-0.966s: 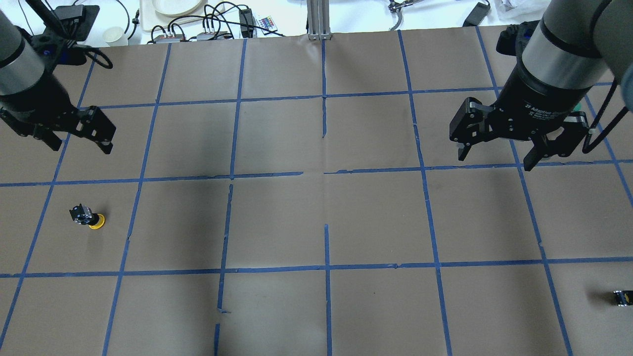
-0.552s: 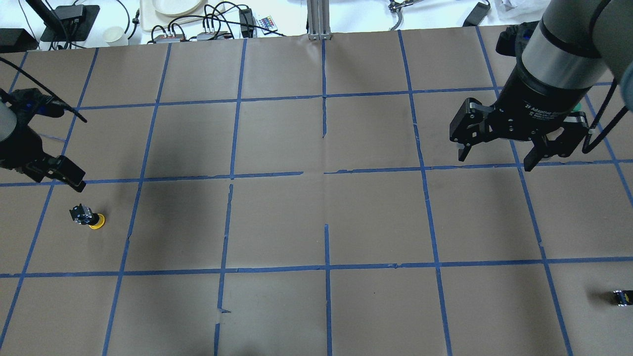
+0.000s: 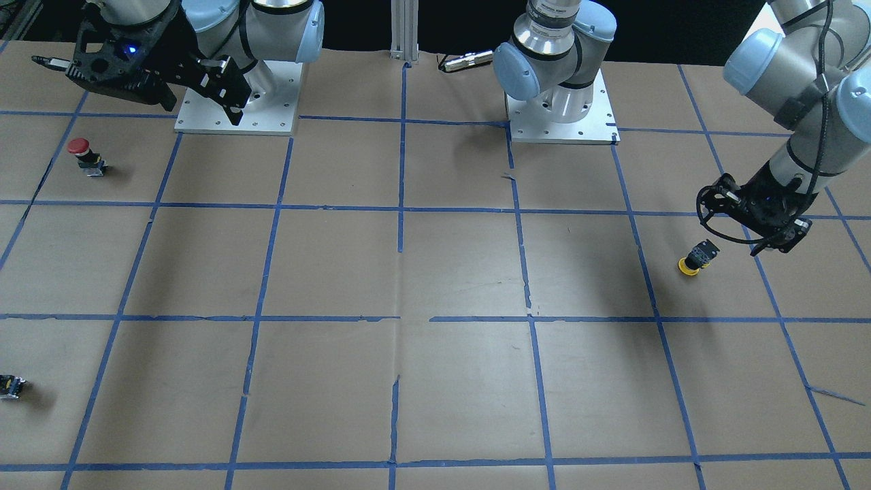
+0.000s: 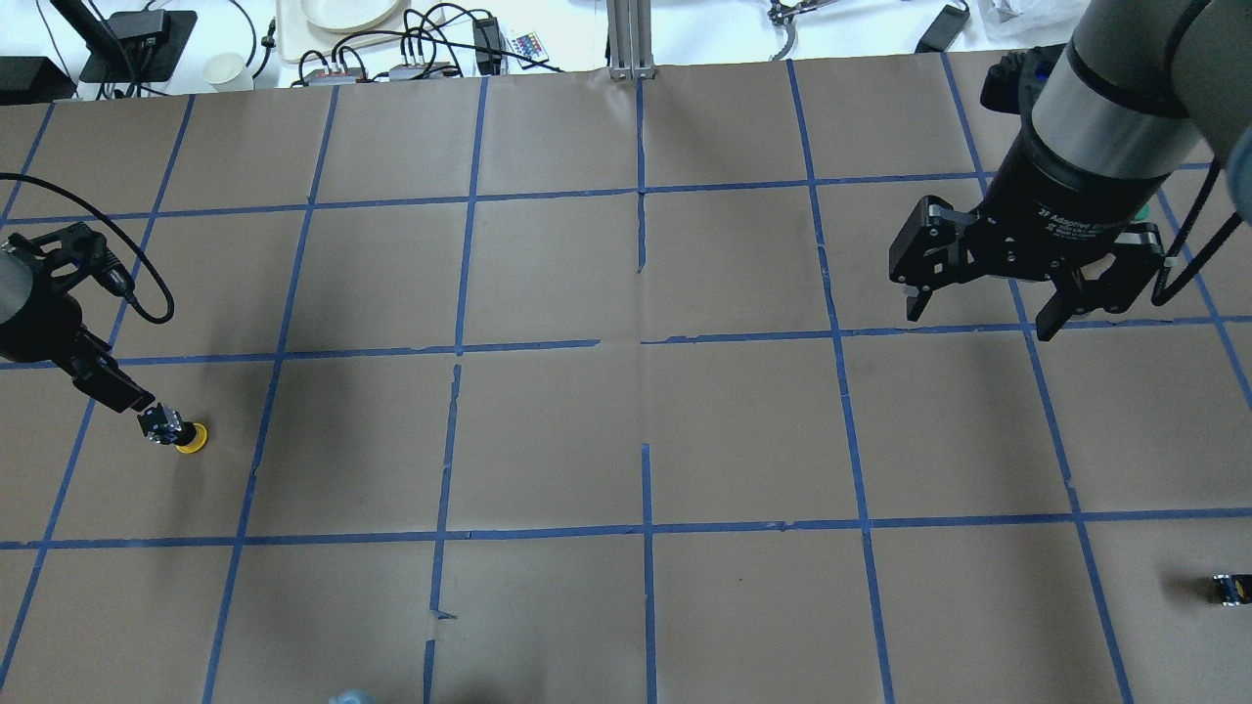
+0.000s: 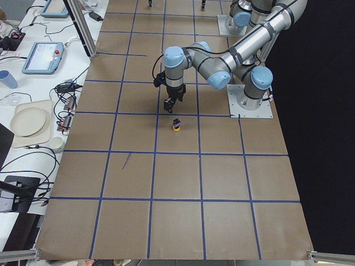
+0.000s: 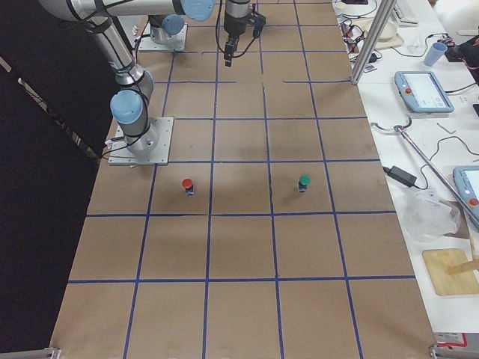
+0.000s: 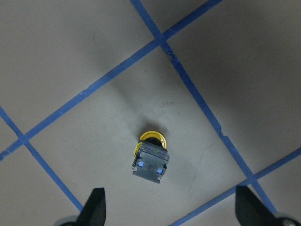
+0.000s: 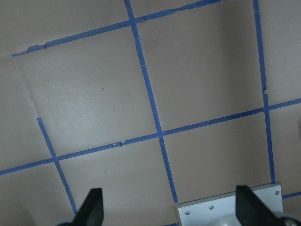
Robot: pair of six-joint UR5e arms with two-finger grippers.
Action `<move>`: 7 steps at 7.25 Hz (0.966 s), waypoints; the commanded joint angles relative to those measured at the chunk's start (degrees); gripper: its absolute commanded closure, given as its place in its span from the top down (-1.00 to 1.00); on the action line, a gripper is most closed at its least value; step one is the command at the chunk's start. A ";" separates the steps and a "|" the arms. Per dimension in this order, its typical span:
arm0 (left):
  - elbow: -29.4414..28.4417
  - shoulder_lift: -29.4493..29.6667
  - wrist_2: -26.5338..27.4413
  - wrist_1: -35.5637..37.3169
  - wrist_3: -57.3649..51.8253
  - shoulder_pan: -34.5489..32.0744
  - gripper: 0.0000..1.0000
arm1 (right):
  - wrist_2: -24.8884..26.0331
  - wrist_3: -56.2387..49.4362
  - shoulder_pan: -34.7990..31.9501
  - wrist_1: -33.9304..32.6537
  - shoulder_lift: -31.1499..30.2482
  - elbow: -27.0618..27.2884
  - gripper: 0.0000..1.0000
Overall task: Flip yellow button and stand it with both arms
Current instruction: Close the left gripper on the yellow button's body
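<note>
We see left gripper [image 7: 171, 205] spread wide above yellow button [image 7: 150, 161], which sits cap-down on table [image 4: 548, 440]; right gripper [image 4: 980, 318] spread, well apart.

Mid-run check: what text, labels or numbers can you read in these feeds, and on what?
"2F Adaptive", the rest trailing off unreadable: on the body of the right gripper, overhead view.
Smaller line under it: too small to read.
Base of the yellow button, left wrist view: no legible marking.
Screen of the teach pendant: too blurred to read.
</note>
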State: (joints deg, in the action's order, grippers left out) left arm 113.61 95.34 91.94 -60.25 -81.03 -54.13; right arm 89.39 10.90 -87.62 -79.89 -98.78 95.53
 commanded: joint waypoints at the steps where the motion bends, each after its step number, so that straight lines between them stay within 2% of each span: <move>1: 1.95 2.91 -3.61 2.50 -9.91 3.93 0.94 | 0.00 0.00 0.00 0.00 0.00 0.00 1.00; 4: 10.56 3.00 -3.52 16.70 -13.35 4.11 0.98 | -0.09 0.18 0.00 0.00 0.00 0.00 1.00; 7: 10.67 4.32 -2.73 17.10 -16.36 4.12 0.96 | -0.27 0.26 0.00 0.09 0.00 0.00 1.00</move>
State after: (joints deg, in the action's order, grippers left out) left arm 124.07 99.20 88.97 -43.48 -97.10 -50.03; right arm 89.30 11.09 -87.63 -79.87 -98.79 95.54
